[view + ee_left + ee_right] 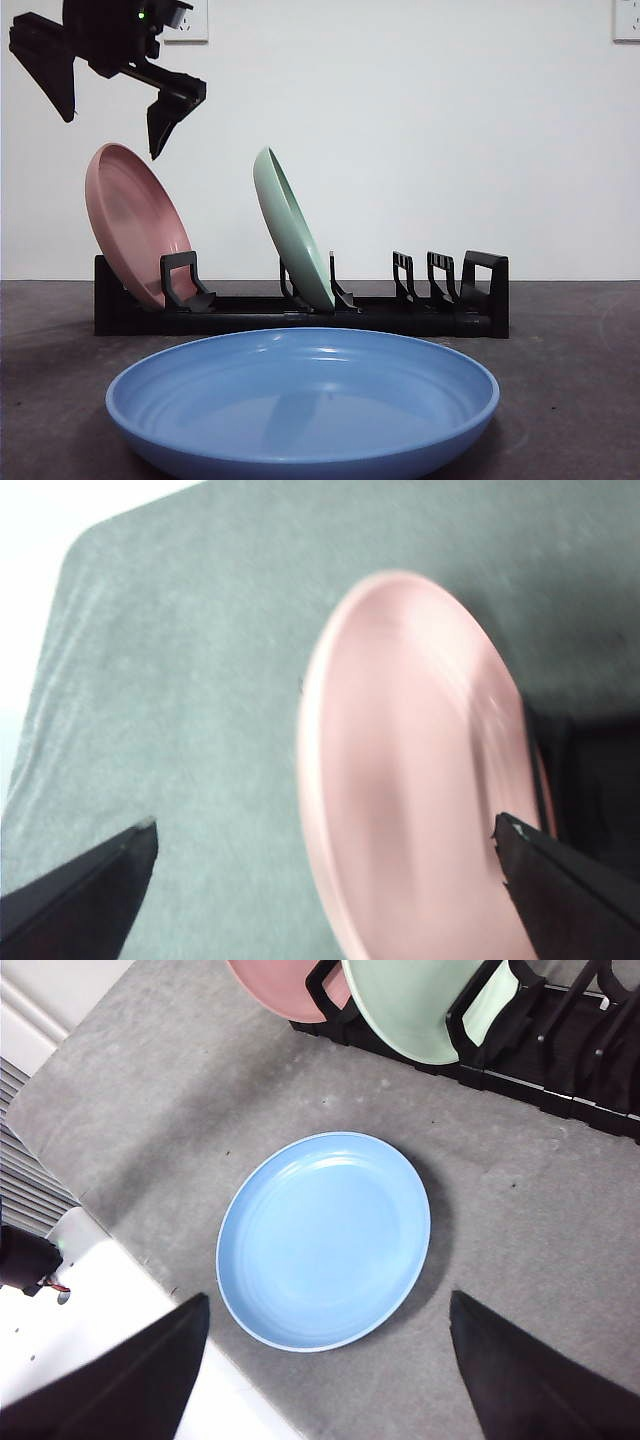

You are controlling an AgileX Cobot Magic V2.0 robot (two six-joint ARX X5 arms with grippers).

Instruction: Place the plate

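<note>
Table (580, 340) first: the grey, felt-like surface carries everything you have to work with. On it the large, shallow blue plate (303, 400) lies flat, nearest the front camera and well clear of the rack, but the pink plate looks like the next thing you have to handle. Behind it the long black slotted plastic dish rack (300, 310) runs across the table. 2 plates already stand in it on edge: the round pink plate (135, 225) leans in the end slot against a black post, and the pale green plate (292, 232) leans the same way in a slot further along. The posts hold each rim so the plates stay tilted rather than tipping flat. The slots beyond the green plate stand free.

Your left gripper (110, 75) hangs above the pink plate's upper rim, jaws spread wide and holding nothing; the plate rests on the rack alone. Your right gripper (325, 1380) waits high over the blue plate, jaws also wide apart and empty, not touching it.

No brand, label or writing can be read anywhere.
</note>
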